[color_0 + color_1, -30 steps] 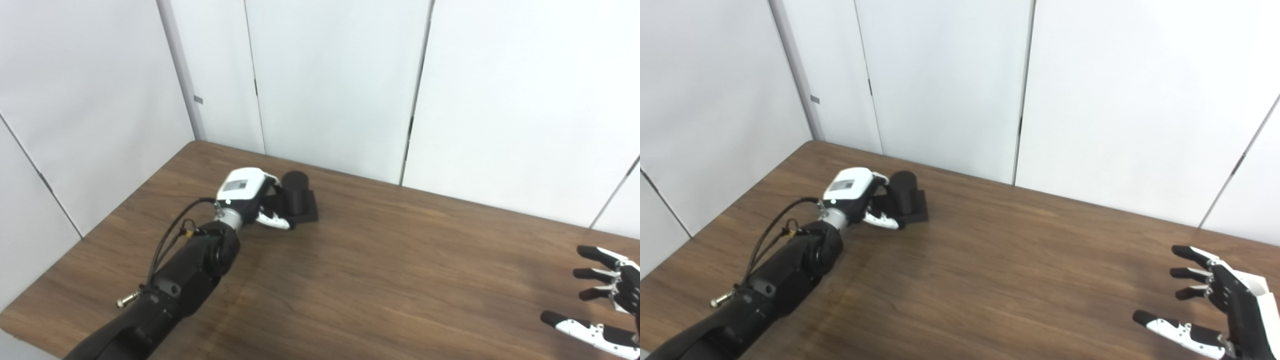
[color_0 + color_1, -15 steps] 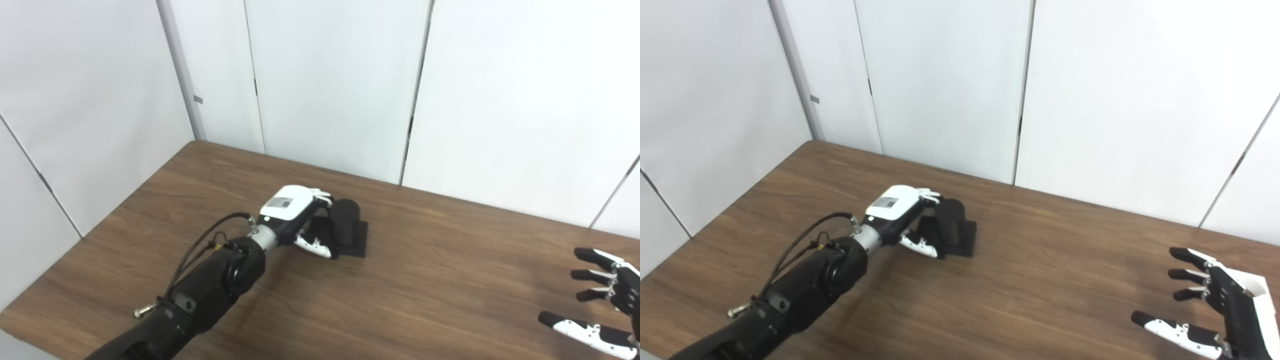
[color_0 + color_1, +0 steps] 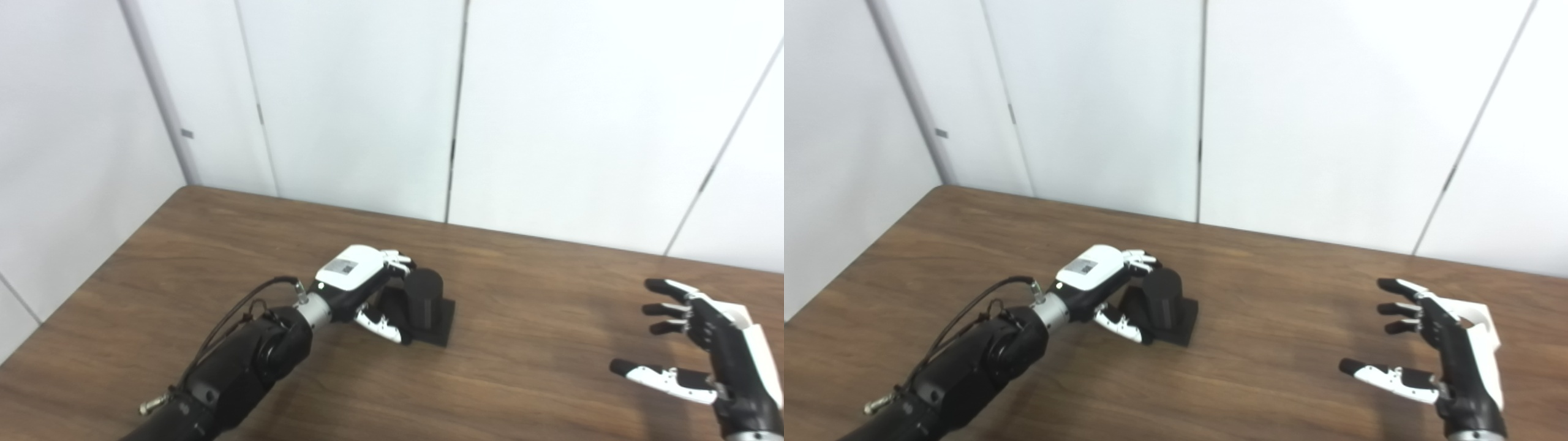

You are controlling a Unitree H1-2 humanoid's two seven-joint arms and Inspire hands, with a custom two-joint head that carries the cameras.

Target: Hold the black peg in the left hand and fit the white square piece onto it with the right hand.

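Our left hand (image 3: 361,291) is wrapped around the black peg (image 3: 424,300), which stands on the bench (image 3: 520,367). Our right hand (image 3: 1442,349) waits far off, wide and empty. We see the white square piece behind that hand, so fitting is left.

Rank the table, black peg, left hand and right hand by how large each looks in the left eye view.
1. table
2. right hand, though it is nearer the camera
3. left hand
4. black peg
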